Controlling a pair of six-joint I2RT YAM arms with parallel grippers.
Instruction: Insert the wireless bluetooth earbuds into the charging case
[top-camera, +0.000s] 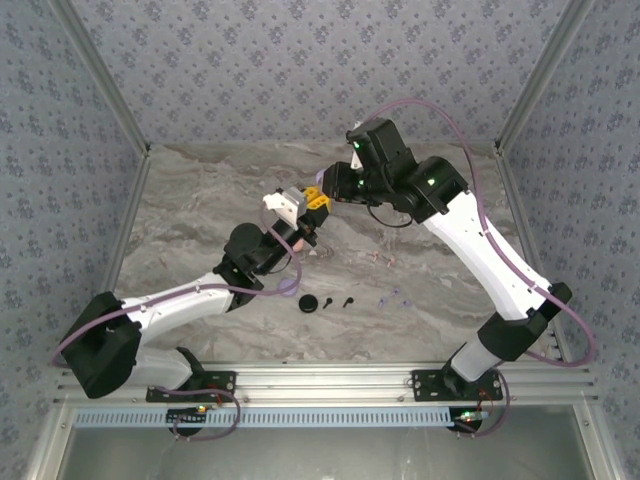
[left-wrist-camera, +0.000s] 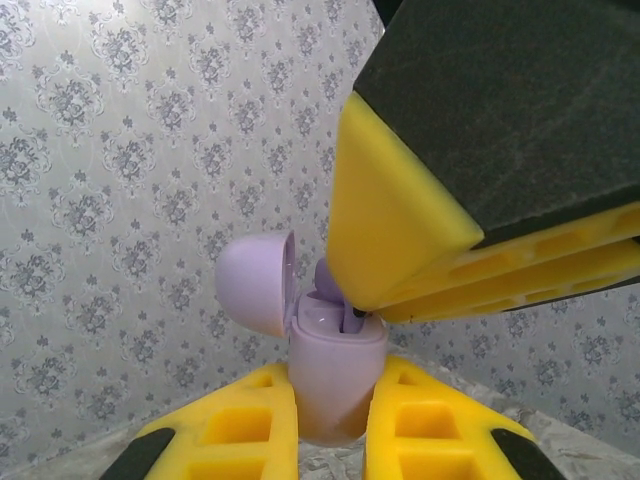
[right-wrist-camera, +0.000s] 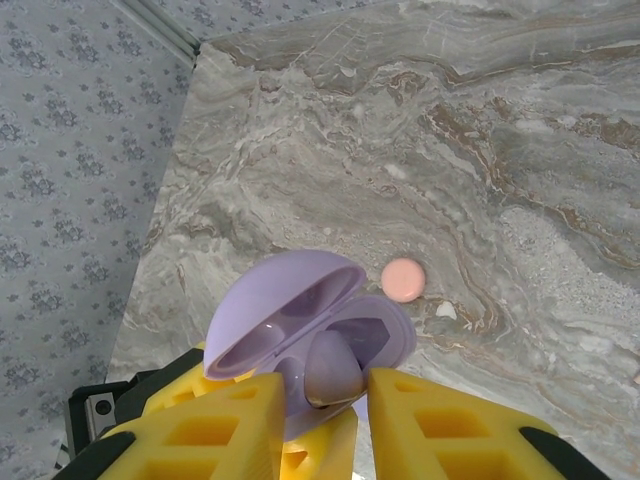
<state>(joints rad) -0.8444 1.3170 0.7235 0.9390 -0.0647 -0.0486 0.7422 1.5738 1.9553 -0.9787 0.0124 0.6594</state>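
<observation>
My left gripper (left-wrist-camera: 332, 430) is shut on a purple charging case (left-wrist-camera: 335, 370), held upright above the table with its lid (left-wrist-camera: 258, 283) swung open to the left. My right gripper (right-wrist-camera: 325, 410) comes down onto the case's open top, its fingers (left-wrist-camera: 400, 230) closing on a purple earbud (right-wrist-camera: 333, 365) that sits at a well of the case (right-wrist-camera: 395, 335). The well beside it looks bare. From above, both grippers meet at mid-table (top-camera: 312, 205), and there they hide the case. Loose black earbuds (top-camera: 338, 302) and purple earbuds (top-camera: 392, 297) lie on the table nearer the bases.
A round pink case (right-wrist-camera: 403, 280) lies shut on the marble table (right-wrist-camera: 500, 150) below the grippers. A black case (top-camera: 307, 303) rests beside the black earbuds. Tiny pale pink earbuds (top-camera: 380, 258) lie right of centre. Patterned walls enclose the table on three sides.
</observation>
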